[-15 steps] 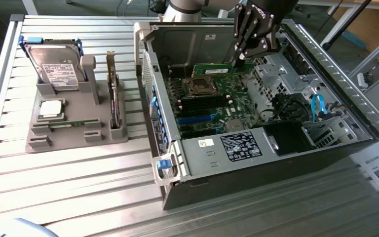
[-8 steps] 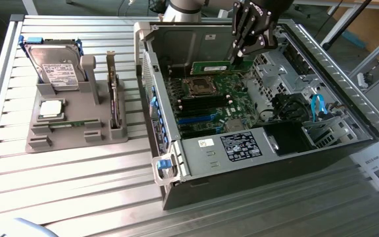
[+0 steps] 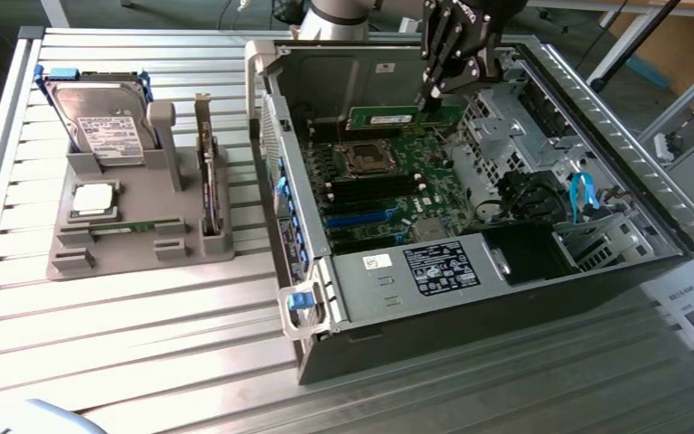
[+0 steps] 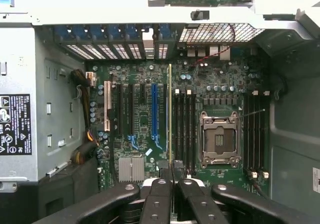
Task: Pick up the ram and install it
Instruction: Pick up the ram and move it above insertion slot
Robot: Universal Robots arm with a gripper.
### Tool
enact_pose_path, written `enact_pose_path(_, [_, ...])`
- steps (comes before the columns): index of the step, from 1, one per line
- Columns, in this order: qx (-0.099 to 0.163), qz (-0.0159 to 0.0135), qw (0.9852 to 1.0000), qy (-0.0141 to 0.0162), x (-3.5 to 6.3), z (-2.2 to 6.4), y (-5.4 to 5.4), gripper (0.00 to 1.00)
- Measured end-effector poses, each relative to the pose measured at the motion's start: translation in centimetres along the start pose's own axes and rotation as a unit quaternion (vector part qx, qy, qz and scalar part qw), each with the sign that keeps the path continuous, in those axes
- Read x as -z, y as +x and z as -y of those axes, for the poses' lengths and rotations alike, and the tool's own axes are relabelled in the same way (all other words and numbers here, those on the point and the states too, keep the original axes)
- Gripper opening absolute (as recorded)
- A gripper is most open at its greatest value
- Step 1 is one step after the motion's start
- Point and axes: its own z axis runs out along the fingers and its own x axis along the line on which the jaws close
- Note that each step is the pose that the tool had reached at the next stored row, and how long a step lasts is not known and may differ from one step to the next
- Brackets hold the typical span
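the black two-fingered gripper (image 4: 173, 180) is pinched narrow near the middle of the long, thin green circuit-board ram stick (image 4: 170, 116), holding it edge-down over the open grey computer case (image 3: 323, 68). below, on the green motherboard (image 4: 145, 119), the stick's long axis runs parallel to the black memory slots (image 4: 185, 129) (just beside them, away from the silver processor socket (image 4: 219, 139)), not yet seated.

1 gripped ram (image 3: 385, 116), 1 hard drive (image 3: 104, 127), 1 processor chip (image 3: 94, 201), 1 case (image 3: 504, 330).
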Motion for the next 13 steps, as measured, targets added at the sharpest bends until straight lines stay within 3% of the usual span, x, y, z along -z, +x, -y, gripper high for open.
enact_pose_path(5, [0.000, 0.0000, 1.0000, 0.0000, -0.05, 0.00, -0.62, 0.11])
enact_pose_path(13, [0.000, 0.0001, 1.0000, 0.0000, -0.14, 0.01, -0.64, 0.11])
